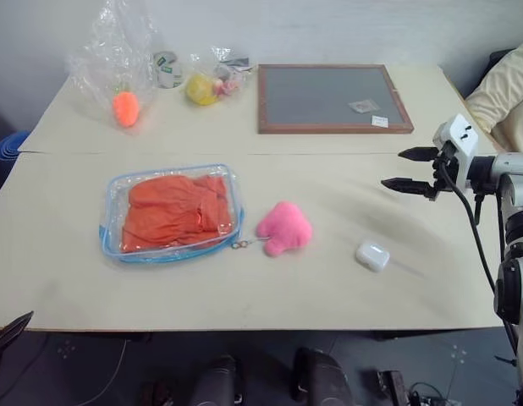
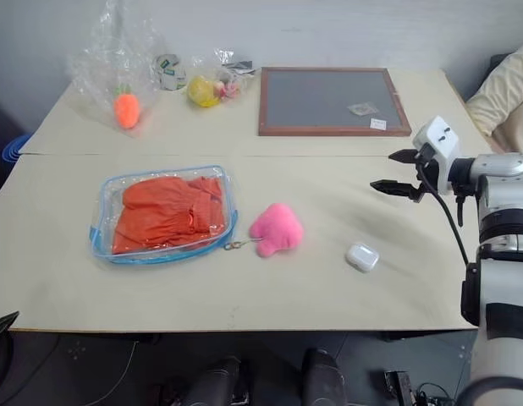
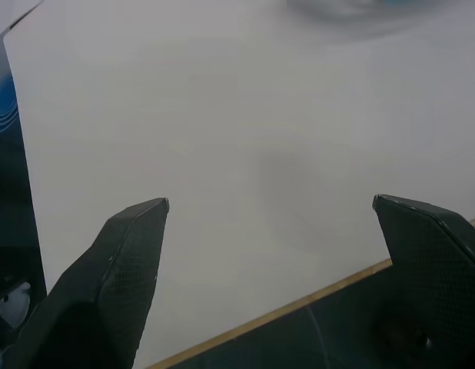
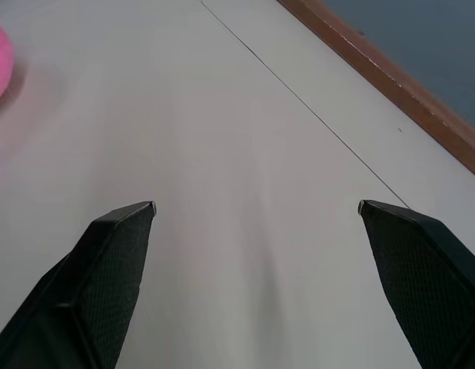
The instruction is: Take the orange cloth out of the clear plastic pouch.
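The orange cloth (image 1: pixel 175 211) lies folded and wrinkled inside the clear plastic pouch (image 1: pixel 112 188), which has light-blue edging and lies flat on the left half of the table. The pink plush's metal keychain clasp lies at the pouch's near right corner. My right gripper (image 1: pixel 393 168) hovers open above the table's right side, pointing left toward the pouch and well apart from it; the right wrist view has its fingers (image 4: pixel 107 254) spread over bare tabletop. In the left wrist view my left gripper (image 3: pixel 272 201) stands open over the table's near left edge, holding nothing.
The pink plush (image 1: pixel 284 227) lies just right of its keychain clasp, and a white earbud case (image 1: pixel 372 255) further right. At the back are a wood-framed grey board (image 1: pixel 329 97), a crinkly bag with an orange carrot toy (image 1: pixel 125 107) and a yellow item (image 1: pixel 200 89).
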Motion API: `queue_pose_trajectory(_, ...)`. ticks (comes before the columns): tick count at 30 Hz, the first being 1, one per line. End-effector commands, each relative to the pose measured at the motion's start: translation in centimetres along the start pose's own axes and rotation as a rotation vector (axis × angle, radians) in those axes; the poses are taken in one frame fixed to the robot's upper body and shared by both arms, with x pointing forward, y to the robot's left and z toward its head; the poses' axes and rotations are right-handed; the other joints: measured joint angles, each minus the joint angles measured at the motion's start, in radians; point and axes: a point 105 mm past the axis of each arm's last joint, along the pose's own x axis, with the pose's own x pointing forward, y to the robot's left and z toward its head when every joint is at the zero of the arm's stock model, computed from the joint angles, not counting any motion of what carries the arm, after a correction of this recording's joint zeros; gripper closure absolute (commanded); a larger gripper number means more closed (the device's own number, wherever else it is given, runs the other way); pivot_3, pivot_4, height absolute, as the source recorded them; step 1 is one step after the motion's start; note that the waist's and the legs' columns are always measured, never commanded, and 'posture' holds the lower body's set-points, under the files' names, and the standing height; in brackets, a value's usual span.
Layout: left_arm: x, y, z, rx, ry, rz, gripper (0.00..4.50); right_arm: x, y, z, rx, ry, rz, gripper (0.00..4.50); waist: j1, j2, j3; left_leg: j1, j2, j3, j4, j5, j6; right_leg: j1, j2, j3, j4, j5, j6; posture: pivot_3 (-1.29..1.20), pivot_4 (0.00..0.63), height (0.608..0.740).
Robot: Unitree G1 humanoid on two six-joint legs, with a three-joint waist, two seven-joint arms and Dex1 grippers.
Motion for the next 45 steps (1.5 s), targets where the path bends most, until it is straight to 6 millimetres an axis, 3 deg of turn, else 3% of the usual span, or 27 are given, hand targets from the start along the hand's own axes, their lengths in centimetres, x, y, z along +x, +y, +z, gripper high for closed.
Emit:
queue_pose_trajectory(1,-0.2,0.6,0.3,0.017,-0.009,0.015,0.00,-1.4,-0.8,0.9,-0.035,-0.023,-0.040,0.08,0.000,0.000,0.000,0.000,0.000,0.000,0.000,0.000,0.000,0.000,0.000,0.000,0.000,0.000,0.000,0.00,0.150,0.740)
queue_pose_trajectory(20,0.6,0.0,1.4,-0.083,-0.065,-0.033,0.00,-1.5,-0.4,0.1,0.001,0.010,-0.011,0.08,0.000,0.000,0.000,0.001,0.001,0.002,0.001,0.000,0.000,-0.001,0.001,0.003,0.001,0.000,0.000,0.00,0.150,0.740)
queue_pose_trajectory(29,1.3,0.7,4.1,-0.102,-0.162,-0.040,0.00,-2.0,-0.4,0.1,0.051,-0.018,-0.016,0.08,0.002,0.000,0.000,0.001,0.001,0.002,0.002,-0.001,0.000,-0.001,0.001,0.003,0.001,0.000,0.000,0.00,0.150,0.740)
queue_pose_trajectory(32,1.4,0.6,6.9,-0.119,-0.246,-0.096,0.00,-2.7,-0.1,-0.1,0.063,-0.024,-0.012,0.08,0.006,0.000,0.000,0.000,0.001,0.001,0.002,-0.001,0.000,0.000,0.001,0.003,0.001,0.000,0.000,0.00,0.150,0.740)
queue_pose_trajectory(33,1.5,-0.1,8.8,-0.125,-0.303,-0.162,0.00,-3.1,0.2,-0.1,0.070,-0.030,0.001,0.08,0.009,0.000,0.000,0.000,0.001,0.001,0.003,-0.001,0.000,0.000,0.001,0.002,0.001,0.000,0.000,0.00,0.150,0.740)
queue_pose_trajectory(39,2.7,-6.0,19.1,-0.079,-0.569,-0.561,0.00,-4.2,3.9,-0.2,0.131,-0.068,0.037,0.08,0.031,0.001,0.000,0.000,0.001,-0.001,0.008,-0.002,0.000,0.001,0.000,0.012,0.004,0.000,0.000,0.00,0.150,0.740)
queue_pose_trajectory(45,5.1,-12.4,24.1,0.063,-0.653,-0.831,0.00,-3.9,9.3,-1.8,0.170,-0.026,0.029,0.08,0.041,0.001,0.000,0.001,0.002,0.002,0.008,-0.003,-0.001,0.000,0.005,0.012,0.005,0.000,0.000,0.00,0.150,0.740)
